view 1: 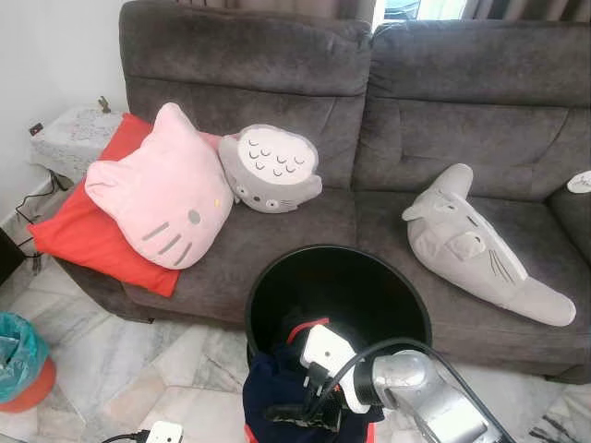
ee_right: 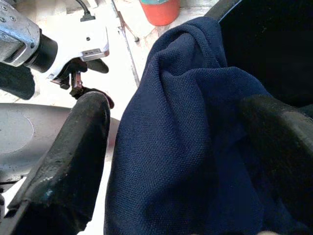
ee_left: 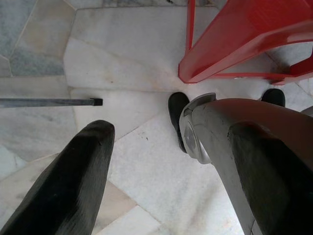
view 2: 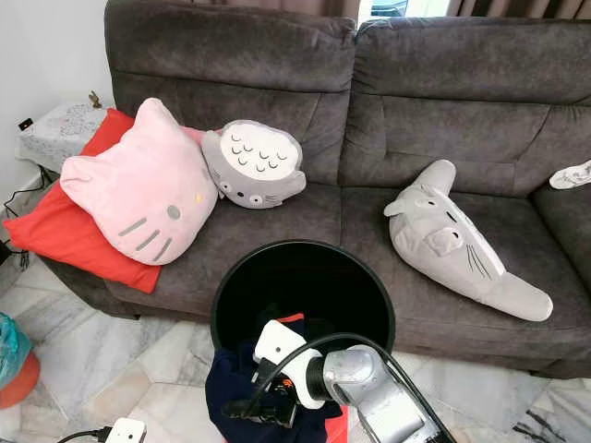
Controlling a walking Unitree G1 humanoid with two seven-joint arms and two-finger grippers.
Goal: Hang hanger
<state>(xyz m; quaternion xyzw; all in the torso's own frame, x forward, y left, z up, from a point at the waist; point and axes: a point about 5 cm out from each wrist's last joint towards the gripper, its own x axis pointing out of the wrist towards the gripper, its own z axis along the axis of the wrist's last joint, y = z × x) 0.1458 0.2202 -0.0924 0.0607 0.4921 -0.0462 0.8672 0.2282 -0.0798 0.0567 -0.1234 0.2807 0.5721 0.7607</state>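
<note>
Over on the far left there's a teal-lined bin (view 1: 18, 365) on the marble floor (view 1: 111, 341), and the left pincer's white camera housing (view 1: 164, 432) with its cable by the bottom edge. A small side table with a lace cover (view 1: 72, 137) sits next to the grey sofa (view 1: 369, 120).

On the sofa, going across: a red cushion (view 1: 83, 226), a pink cat-face pillow (view 1: 162, 189) lying on top of it, then a round grey owl-ish pillow (view 1: 271, 169) leaning on the backrest and touching the pink one. Further right a long grey plush (view 1: 480, 245) lies on the seat.

In front of the sofa, about the middle, stands a black bucket (view 1: 337, 295). A navy shirt (ee_right: 195, 147) is draped over its near rim, with a bit of red showing beside it. Can't make out a hanger anywhere, so no idea where it is.

The right pincer (ee_right: 186, 147) sits right at the shirt, fingers spread wide with the navy cloth bunched between them; can't say whether they actually pinch it. The silver right arm (view 1: 425, 388) reaches in from the bottom right.

The left pincer (ee_left: 166, 166) hangs over the floor, fingers apart, nothing in them, with a red plastic frame (ee_left: 244, 44) and a thin grey rod (ee_left: 49, 102) nearby.
</note>
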